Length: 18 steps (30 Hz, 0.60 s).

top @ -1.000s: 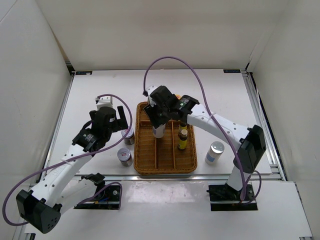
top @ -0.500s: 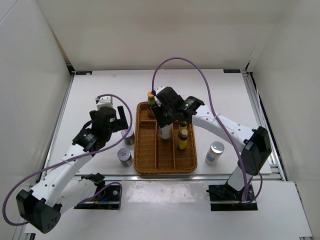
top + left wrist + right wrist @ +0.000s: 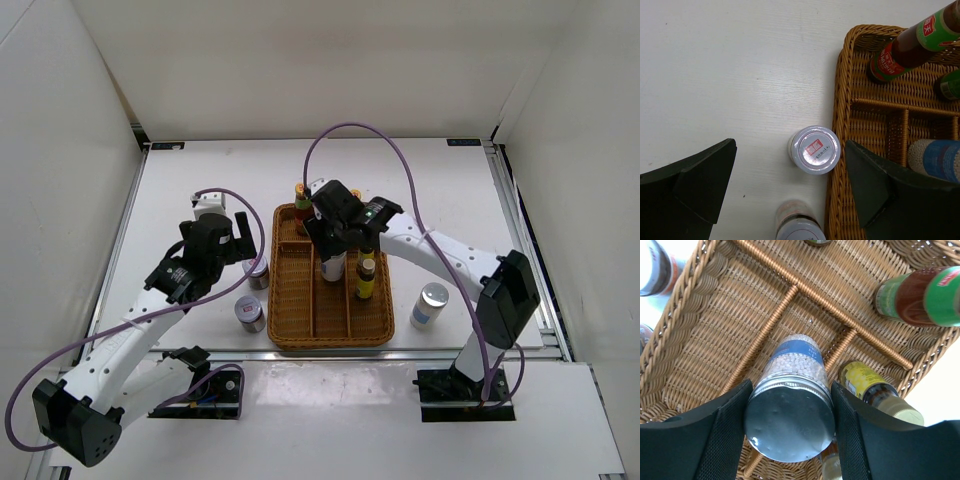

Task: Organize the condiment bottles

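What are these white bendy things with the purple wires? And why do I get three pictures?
They are two robot arms, a left arm and a right arm. Each ends in a claw with two fingers. The big picture looks down from above. The other two come from small cameras on the wrists, so the black shapes at their edges are the claws' own fingers. On the table sits a wicker tray with bottles in it. The right claw grips a jar of white beads over the tray's middle. The left claw hangs open and empty above a second jar beside the tray. A third jar stands near it, and a fourth jar is on the tray's other side.
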Motion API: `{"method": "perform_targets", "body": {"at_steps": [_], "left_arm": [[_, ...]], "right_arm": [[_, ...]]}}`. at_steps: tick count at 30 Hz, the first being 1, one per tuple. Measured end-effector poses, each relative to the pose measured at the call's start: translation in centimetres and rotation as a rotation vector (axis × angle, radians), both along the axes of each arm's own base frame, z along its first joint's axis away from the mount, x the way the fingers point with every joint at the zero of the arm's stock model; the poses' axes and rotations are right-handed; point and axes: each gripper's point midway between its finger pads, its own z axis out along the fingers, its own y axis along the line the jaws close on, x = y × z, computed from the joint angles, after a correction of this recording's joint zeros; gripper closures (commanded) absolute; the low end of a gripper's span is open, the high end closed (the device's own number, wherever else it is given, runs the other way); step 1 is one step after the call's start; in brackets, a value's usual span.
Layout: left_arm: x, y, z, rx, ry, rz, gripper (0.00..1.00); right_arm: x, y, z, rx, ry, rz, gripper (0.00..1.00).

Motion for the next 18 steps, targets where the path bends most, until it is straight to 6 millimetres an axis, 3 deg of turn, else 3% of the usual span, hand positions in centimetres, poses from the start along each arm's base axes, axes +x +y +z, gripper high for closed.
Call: {"method": "perform_targets", "body": {"at_steps": [2, 5, 6, 9, 14, 18], "left_arm": [[0.0, 0.0, 0.0, 0.0, 0.0, 0.0, 0.0], [0.0, 0.0, -0.1, 0.001, 0.002, -0.001, 0.0], [0.0, 0.0, -0.1, 0.002, 0.004, -0.001, 0.0], [0.1, -0.1, -0.2, 0.004, 0.008, -0.001, 0.0], [0.1, -0.1, -0.3, 0.003, 0.009, -0.003, 0.0], [0.0, -0.2, -0.3, 0.001, 0.01, -0.005, 0.0]], "right_arm": [[0.1, 0.1, -0.5, -0.008, 0.008, 0.0, 0.77], [0.2, 0.1, -0.8, -0.011, 0.013, -0.005, 0.66], [0.2, 0.1, -0.8, -0.01, 0.015, -0.006, 0.49], [0.3, 0.0, -0.8, -0.008, 0.019, -0.011, 0.23], [0.7, -0.7, -0.2, -0.03, 0.006, -0.027, 0.0], [1.2, -1.2, 2.1, -0.026, -0.034, -0.05, 0.0]]}}
